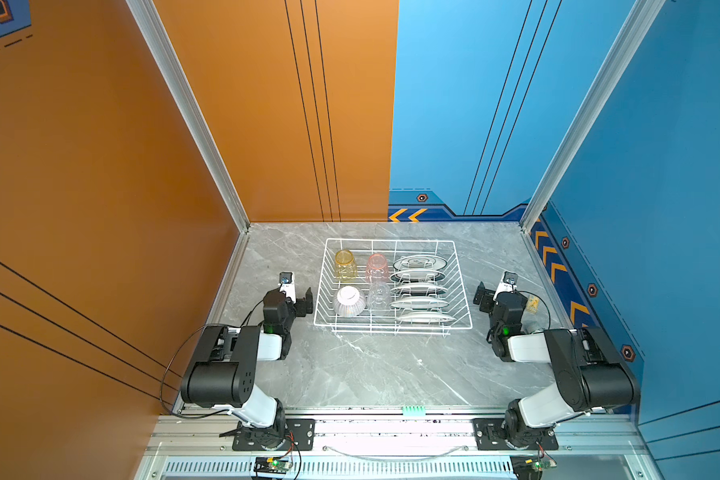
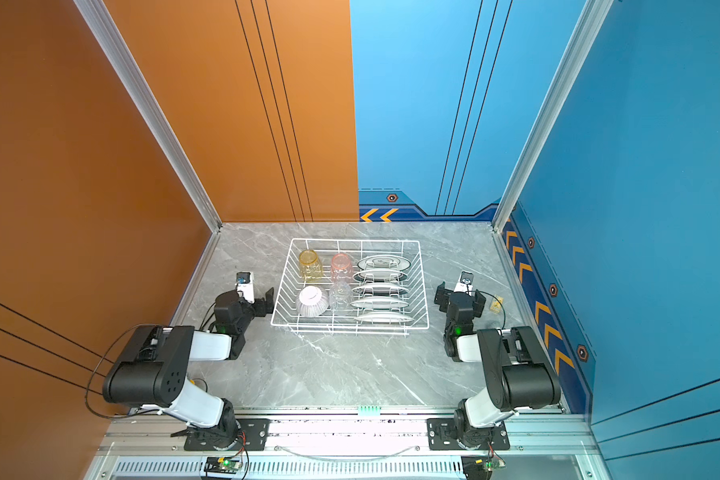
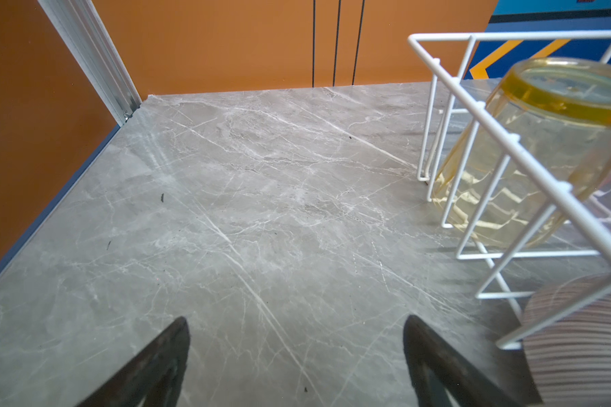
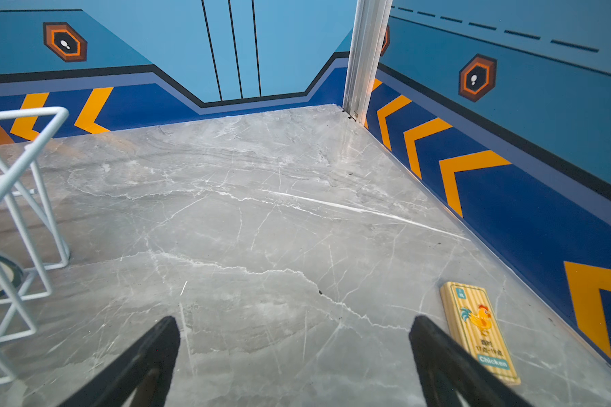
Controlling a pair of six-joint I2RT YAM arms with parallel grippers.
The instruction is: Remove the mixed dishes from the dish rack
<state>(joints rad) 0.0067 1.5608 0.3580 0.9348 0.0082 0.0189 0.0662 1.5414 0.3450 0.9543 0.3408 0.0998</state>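
1. The white wire dish rack (image 1: 391, 240) sits on the grey marble table (image 1: 371, 365) between the two grippers, with all the dishes inside it.
2. On the side of the rack toward the left gripper (image 3: 296, 327), the striped bowl (image 1: 348, 301) lies upside down. It is the dish closest to that gripper, just across the wire wall from its inner finger. The yellow tumbler (image 1: 345, 264) stands base-up a little farther ahead of it.
3. Past those two, seen from the left gripper, the pink tumbler (image 1: 377, 268) and the clear tumbler (image 1: 378, 296) stand in the middle of the rack.
4. Five plates (image 1: 418, 289) stand on edge in the prongs, one behind another. They fill the half of the rack toward the right gripper (image 4: 294, 322).
5. The left gripper hovers just outside the rack's wall. Its jaws are apart, with only bare table between them.
6. The right gripper waits near the opposite wall with a small gap. Its jaws are spread wide and hold nothing.
7. A yellow card (image 4: 480, 331) printed with a chicken lies flat on the table just beyond the right gripper's outer finger, on the side away from the rack.
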